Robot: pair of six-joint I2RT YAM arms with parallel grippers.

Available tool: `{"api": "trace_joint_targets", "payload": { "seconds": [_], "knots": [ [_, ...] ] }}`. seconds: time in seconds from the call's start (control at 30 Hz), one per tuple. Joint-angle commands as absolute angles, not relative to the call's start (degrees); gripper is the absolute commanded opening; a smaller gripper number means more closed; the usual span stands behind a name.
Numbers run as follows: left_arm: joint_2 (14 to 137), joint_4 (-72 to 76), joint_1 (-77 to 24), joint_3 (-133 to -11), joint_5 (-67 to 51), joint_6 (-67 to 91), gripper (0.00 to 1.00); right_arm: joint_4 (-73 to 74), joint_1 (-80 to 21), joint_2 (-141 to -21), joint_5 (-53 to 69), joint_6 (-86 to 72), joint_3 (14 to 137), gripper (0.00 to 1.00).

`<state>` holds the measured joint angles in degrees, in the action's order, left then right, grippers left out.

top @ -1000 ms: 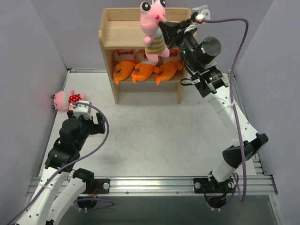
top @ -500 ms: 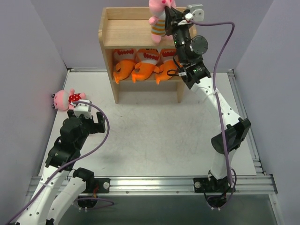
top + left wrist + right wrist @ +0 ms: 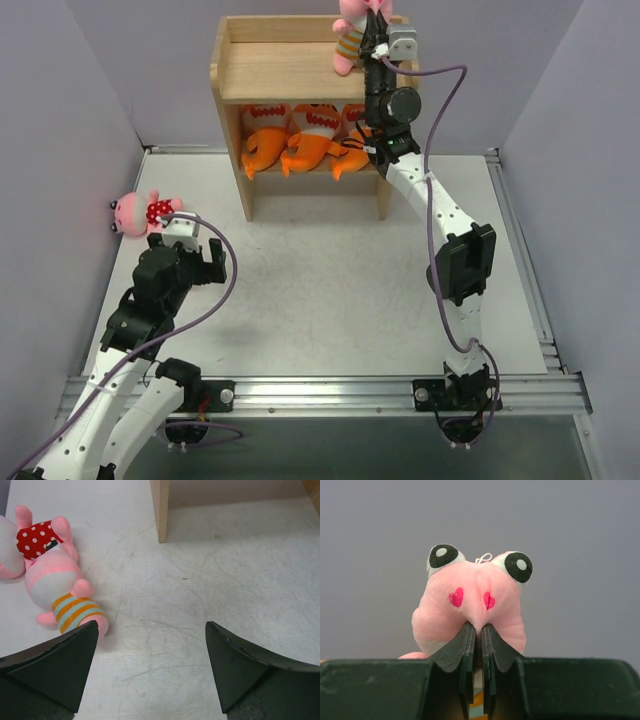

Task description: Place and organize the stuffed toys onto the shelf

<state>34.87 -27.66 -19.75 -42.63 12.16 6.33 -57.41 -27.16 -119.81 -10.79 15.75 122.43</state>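
The wooden shelf (image 3: 280,70) stands at the back of the table. Three orange fish toys (image 3: 308,142) lie side by side on its middle tier. My right gripper (image 3: 372,38) is shut on the face of a pink doll in a striped outfit (image 3: 350,35), holding it above the right end of the shelf's top; in the right wrist view the fingers (image 3: 465,645) pinch its snout (image 3: 475,600). My left gripper (image 3: 150,665) hangs open over bare table. Left of it lie a striped pink doll (image 3: 55,580) and a polka-dot pink doll (image 3: 37,537), the latter also near the left wall (image 3: 140,212).
The shelf's front left leg (image 3: 160,510) stands ahead of my left gripper. Grey walls close in the table on the left, back and right. A metal rail (image 3: 320,392) runs along the near edge by the arm bases.
My right arm has carried the striped doll back and to the right, from in front of the shelf to above its top right end. The left arm has stayed put.
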Motion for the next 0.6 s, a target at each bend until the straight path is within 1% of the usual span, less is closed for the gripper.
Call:
{"api": "trace_joint_targets", "payload": {
  "seconds": [0.0,0.4,0.57],
  "knots": [
    [35.16,-25.14,-19.34,-42.72,11.6,5.19,0.96,-66.35,-25.49,-120.76,-13.71,17.23,127.35,0.0],
    [36.12,-24.7,-19.25,-42.63,11.25,4.92,0.97,-64.78,-22.59,-126.47,-11.69,15.56,136.3,0.0],
    [36.12,-24.7,-18.9,-42.63,11.34,4.83,0.96,-63.46,-21.54,-128.32,-10.64,13.89,137.55,0.01]
  ]
}}
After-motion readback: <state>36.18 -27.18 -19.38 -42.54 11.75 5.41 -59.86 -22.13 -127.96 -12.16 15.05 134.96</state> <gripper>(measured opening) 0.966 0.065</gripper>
